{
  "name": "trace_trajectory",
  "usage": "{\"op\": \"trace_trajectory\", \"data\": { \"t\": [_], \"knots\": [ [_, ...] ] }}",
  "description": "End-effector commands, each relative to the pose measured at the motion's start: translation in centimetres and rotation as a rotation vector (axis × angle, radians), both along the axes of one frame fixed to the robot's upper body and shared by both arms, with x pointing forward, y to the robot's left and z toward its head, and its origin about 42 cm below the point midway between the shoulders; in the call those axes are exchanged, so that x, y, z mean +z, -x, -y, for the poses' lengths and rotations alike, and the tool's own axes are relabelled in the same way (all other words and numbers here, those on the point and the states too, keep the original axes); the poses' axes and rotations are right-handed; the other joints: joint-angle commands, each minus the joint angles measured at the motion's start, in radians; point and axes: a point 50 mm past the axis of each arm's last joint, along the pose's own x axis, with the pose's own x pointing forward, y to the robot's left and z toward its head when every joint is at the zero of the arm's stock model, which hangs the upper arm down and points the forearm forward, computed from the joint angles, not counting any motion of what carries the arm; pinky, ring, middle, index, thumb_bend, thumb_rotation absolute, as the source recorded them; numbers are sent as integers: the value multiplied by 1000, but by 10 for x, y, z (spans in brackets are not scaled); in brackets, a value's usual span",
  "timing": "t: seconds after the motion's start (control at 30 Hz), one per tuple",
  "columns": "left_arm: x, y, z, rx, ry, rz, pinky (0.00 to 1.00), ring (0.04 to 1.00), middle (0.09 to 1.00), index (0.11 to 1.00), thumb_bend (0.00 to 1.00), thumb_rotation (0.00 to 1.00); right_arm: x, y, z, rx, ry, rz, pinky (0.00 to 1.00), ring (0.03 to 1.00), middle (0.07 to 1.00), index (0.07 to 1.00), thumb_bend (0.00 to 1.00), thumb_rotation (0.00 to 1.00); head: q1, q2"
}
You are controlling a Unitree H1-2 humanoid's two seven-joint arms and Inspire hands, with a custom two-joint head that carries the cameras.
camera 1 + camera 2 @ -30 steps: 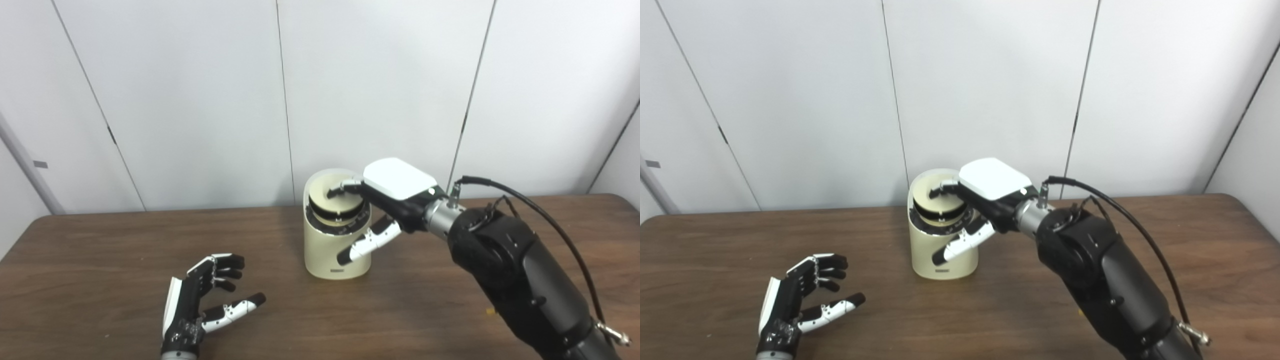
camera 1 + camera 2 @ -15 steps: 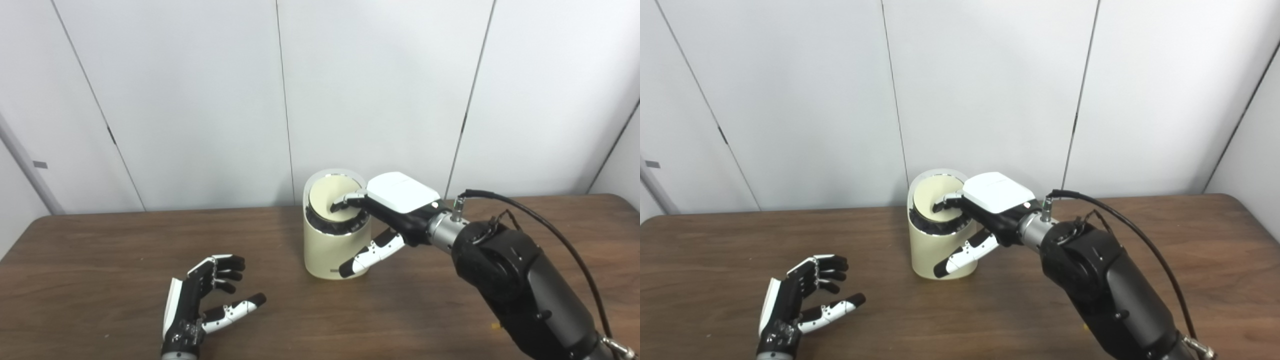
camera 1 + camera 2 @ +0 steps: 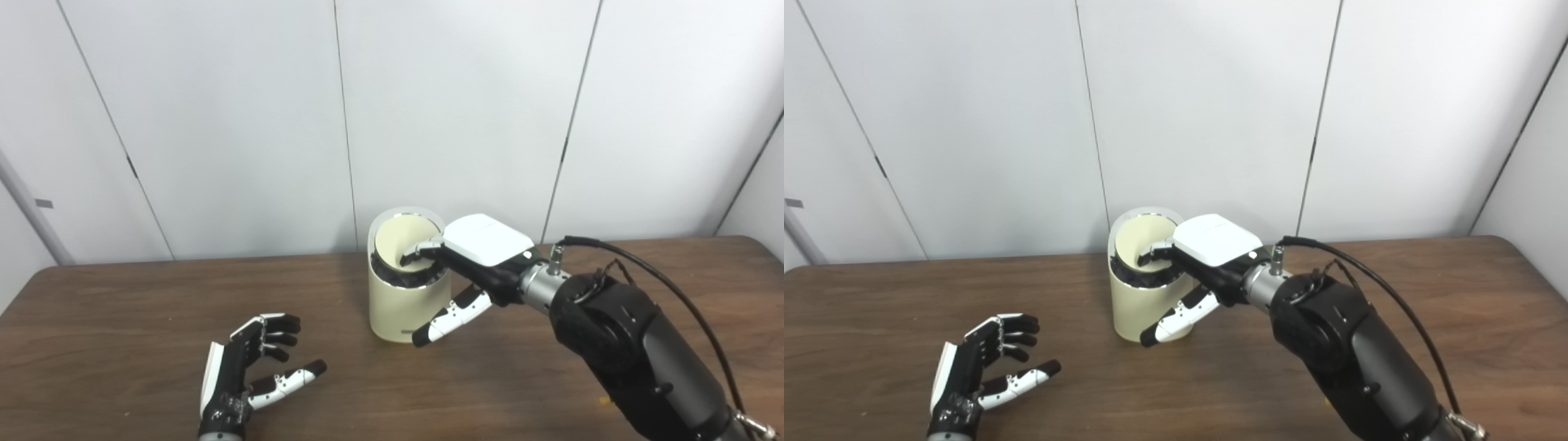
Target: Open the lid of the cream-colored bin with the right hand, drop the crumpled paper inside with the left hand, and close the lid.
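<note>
The cream-colored bin [image 3: 404, 309] stands upright at the back middle of the brown table [image 3: 122, 318]. Its round lid [image 3: 397, 241] is tilted inside the rim, with the near edge sunk and a dark gap below it. My right hand [image 3: 484, 251] reaches over the bin from the right. Its fingertips [image 3: 411, 256] press on the lid and its thumb [image 3: 450, 317] hangs apart in front of the bin wall. My left hand [image 3: 245, 367] rests low over the table at the front left, open and empty. No crumpled paper is in view.
A white panelled wall [image 3: 459, 110] stands right behind the table's far edge. My right forearm [image 3: 625, 343] crosses the right front of the table. A small yellow speck [image 3: 605, 400] lies beside it.
The lid has gone from raised to lowered, its near edge pushed down into the bin. My right hand has dropped slightly with it. The left hand has stayed put. The camera shifted a little.
</note>
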Motion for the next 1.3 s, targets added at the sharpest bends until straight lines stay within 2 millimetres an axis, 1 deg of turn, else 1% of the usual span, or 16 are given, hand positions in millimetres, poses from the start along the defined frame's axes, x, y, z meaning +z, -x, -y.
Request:
{"op": "trace_trajectory", "data": {
  "t": [0.0,0.23,0.3,0.43,0.53,0.57,0.6,0.67,0.8,0.97,1.07,1.17,1.27],
  "knots": [
    [17,-4,3,-3,-2,70,489,589,628,616,894,148,4,3,-9,47,38,-6,745,804,781,775,983,759,1,3],
    [19,-2,5,5,2,54,495,595,633,617,902,156,-39,-5,-18,22,167,-126,766,812,804,783,987,803,7,6],
    [19,-2,5,4,4,53,494,595,635,617,898,147,-43,-7,-18,11,173,-146,771,821,820,793,991,814,5,3],
    [19,-3,4,5,2,54,492,593,637,616,892,140,-42,-9,-19,10,165,-145,791,834,832,807,978,828,2,-3],
    [19,-3,3,7,-1,52,494,593,638,619,891,139,-35,-7,-17,7,92,-95,775,816,802,791,990,797,0,-7],
    [18,-3,2,7,-3,53,495,594,638,620,890,137,-29,-7,-15,-1,62,-83,768,810,794,786,992,788,-2,-8],
    [18,-4,2,5,-4,54,494,594,637,621,892,137,-22,-6,-13,-7,35,-70,799,834,817,803,985,787,-2,-9],
    [17,-4,1,3,-6,55,491,592,635,620,892,136,-10,-5,-10,-13,-4,-49,806,842,825,810,975,783,-4,-11],
    [16,-4,0,7,-14,55,490,589,632,618,902,145,15,-4,-5,-25,-42,-7,809,856,839,834,954,807,-6,-14],
    [15,-4,0,-1,-9,53,488,591,629,616,897,135,41,-2,-1,-28,-92,47,799,831,823,826,929,800,-6,-17],
    [14,-4,-1,-4,-7,53,495,594,630,617,898,137,50,1,1,-33,-117,59,818,846,836,837,927,794,-7,-19],
    [13,-4,-1,-3,-11,51,501,597,631,620,903,148,57,4,2,-36,-140,81,802,845,830,820,947,797,-6,-20],
    [13,-4,-2,-4,-14,50,505,599,630,622,904,154,60,8,5,-47,-152,89,780,837,830,823,947,795,-7,-20]
  ]
}}
